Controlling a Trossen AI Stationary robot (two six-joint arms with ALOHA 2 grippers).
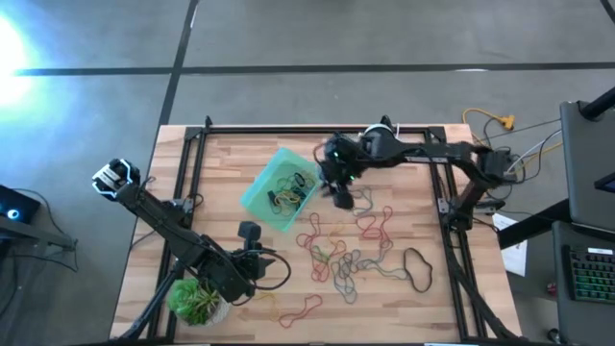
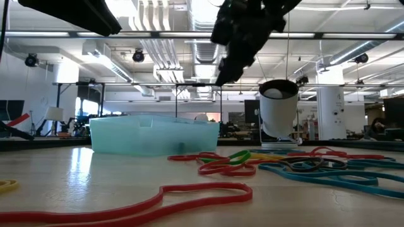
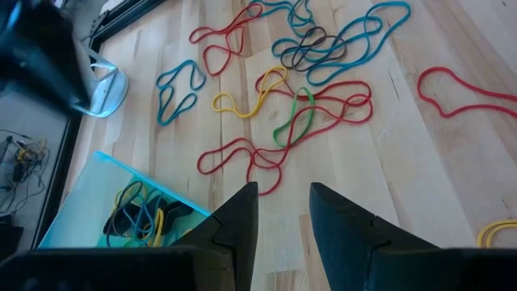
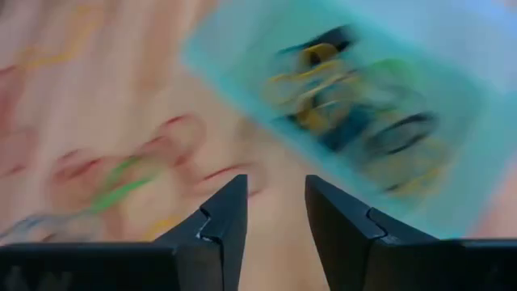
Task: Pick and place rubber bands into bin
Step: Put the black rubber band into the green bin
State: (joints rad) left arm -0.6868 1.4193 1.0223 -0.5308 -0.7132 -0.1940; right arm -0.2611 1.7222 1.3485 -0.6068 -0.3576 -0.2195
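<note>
Bin [image 1: 279,189] sits on the table [image 1: 221,154] in the high view, turned at an angle toward the far left of the middle, with several bands lying inside it. The right gripper [image 1: 339,189] hangs just beside the bin's right end, over bare wood. Loose bands [image 1: 351,252] in red, yellow, green, grey and black spread across the middle and right of the table, and one red band lies alone near the front edge. The left gripper [image 1: 249,234] waits at the front left, near a plant [image 1: 197,301].

In the low view the bin [image 2: 153,134] stands left of middle, with the right gripper [image 2: 233,50] well above the table near its right end. Red, green and blue bands [image 2: 252,165] lie in front and to the right. A white round device [image 2: 278,112] stands behind them.

The left wrist view shows the left gripper [image 3: 281,206] with a narrow gap between its fingers and nothing held; beyond lie the bands [image 3: 283,89] and a corner of the bin [image 3: 89,202].

The right wrist view is blurred: the right gripper [image 4: 275,198] has parted, empty fingers, the bin [image 4: 355,105] with bands inside just ahead of them and more bands [image 4: 121,178] on the wood beside it.
</note>
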